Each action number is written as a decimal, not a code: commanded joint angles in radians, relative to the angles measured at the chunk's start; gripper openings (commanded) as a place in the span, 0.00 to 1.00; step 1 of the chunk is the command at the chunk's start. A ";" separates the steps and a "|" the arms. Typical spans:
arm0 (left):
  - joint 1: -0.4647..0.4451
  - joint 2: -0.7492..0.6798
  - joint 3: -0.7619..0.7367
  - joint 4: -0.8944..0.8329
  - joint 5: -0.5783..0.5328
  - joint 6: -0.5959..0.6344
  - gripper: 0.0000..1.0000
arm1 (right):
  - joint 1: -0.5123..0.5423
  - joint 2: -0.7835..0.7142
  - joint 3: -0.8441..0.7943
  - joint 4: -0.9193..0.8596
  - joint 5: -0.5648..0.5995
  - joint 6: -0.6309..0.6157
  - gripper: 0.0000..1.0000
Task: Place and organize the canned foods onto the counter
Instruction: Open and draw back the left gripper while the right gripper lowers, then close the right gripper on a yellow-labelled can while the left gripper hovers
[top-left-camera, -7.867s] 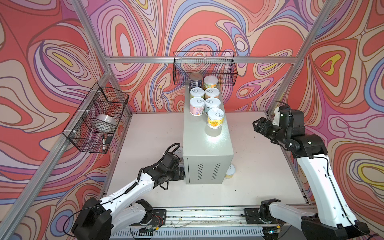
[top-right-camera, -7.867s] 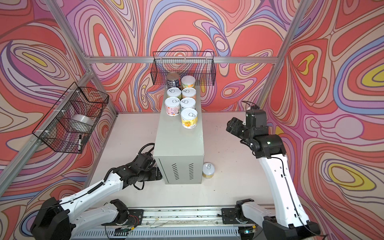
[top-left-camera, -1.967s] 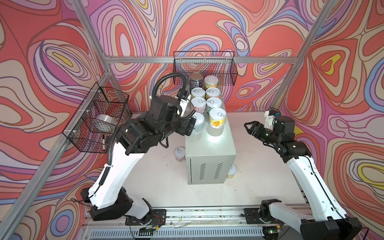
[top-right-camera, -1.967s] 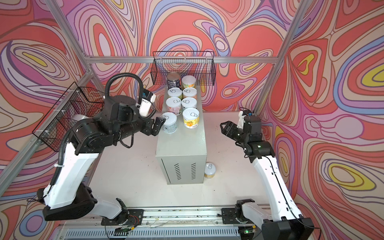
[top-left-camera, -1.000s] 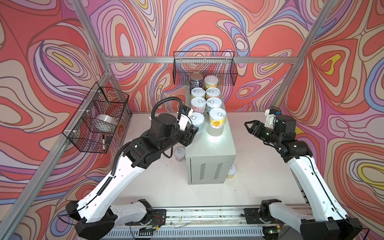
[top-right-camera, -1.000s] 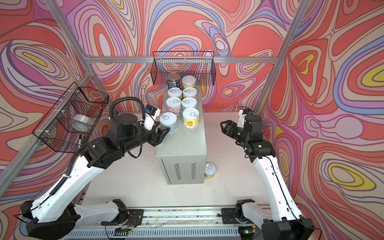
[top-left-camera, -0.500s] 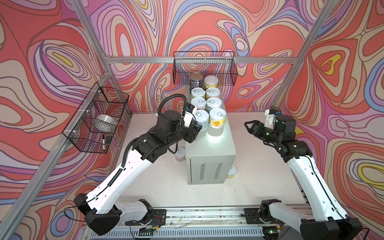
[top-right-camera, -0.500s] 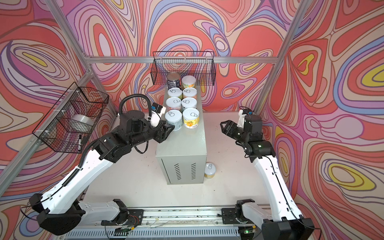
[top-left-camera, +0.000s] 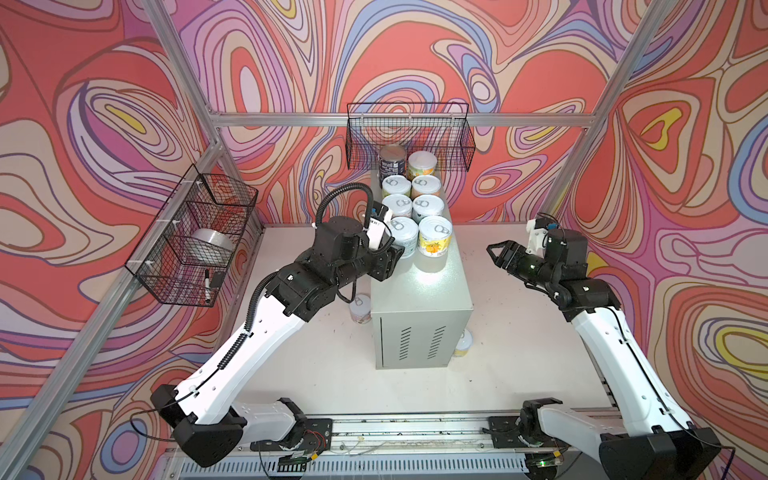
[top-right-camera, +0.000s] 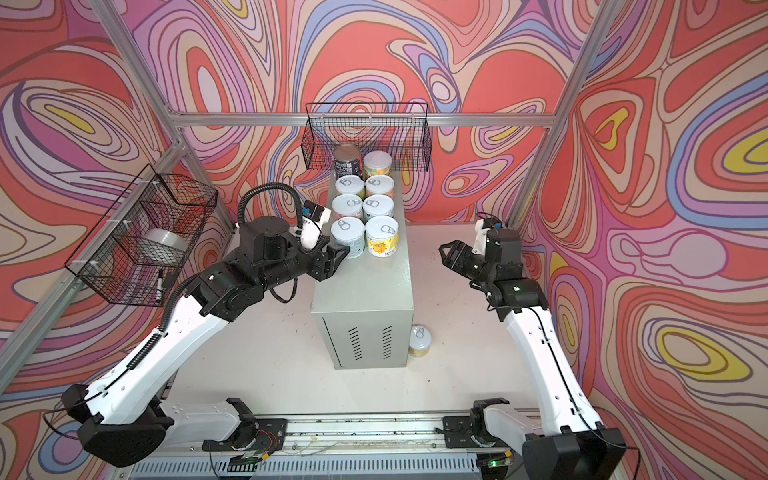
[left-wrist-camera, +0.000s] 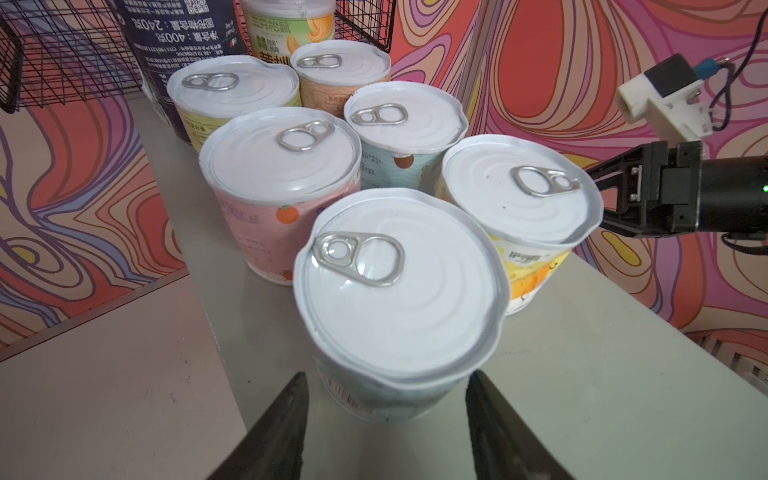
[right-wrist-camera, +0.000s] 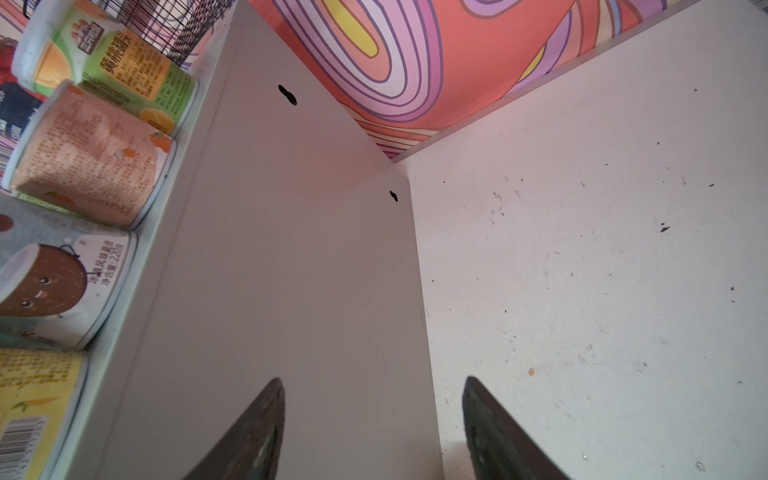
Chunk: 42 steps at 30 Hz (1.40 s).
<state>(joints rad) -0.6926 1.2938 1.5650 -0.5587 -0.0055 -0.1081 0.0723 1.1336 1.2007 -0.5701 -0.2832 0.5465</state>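
On the far end of the counter (top-left-camera: 419, 299), in both top views: eight cans (top-left-camera: 428, 204) upright, two columns of four, touching or nearly so. At the counter's left edge, beside the near can (top-left-camera: 402, 237) of the left column: left gripper (top-left-camera: 397, 259).

From the left wrist only: fingers (left-wrist-camera: 282, 424) flanking the near can low on its sides, slim gaps of counter top between, so let go, not clamped.

Right of the counter, in the air, well apart from it: right gripper (top-left-camera: 496, 257), jaws spread, nothing between. From the right wrist: the counter's right wall and bare tabletop (right-wrist-camera: 582, 291) beyond the fingers.

On the tabletop left of the counter: left can (top-left-camera: 360, 307), caught in a top view alone. By the counter's vented front, right side: right can (top-right-camera: 419, 340), whole in a top view; same right can (top-left-camera: 464, 343) half cut off by the counter in a top view.
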 joint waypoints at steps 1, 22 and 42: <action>0.005 -0.040 0.032 -0.032 -0.086 -0.003 0.83 | -0.005 0.007 0.046 -0.028 0.016 -0.036 0.70; 0.110 -0.335 -0.318 -0.197 -0.305 -0.218 1.00 | 0.037 0.020 -0.123 -0.305 0.020 -0.087 0.84; 0.153 -0.326 -0.552 -0.096 -0.180 -0.335 1.00 | 0.310 -0.105 -0.390 -0.458 0.071 0.048 0.86</action>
<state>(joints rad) -0.5476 0.9642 1.0248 -0.6853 -0.2146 -0.4240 0.3729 1.0538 0.8379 -0.9859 -0.1932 0.5854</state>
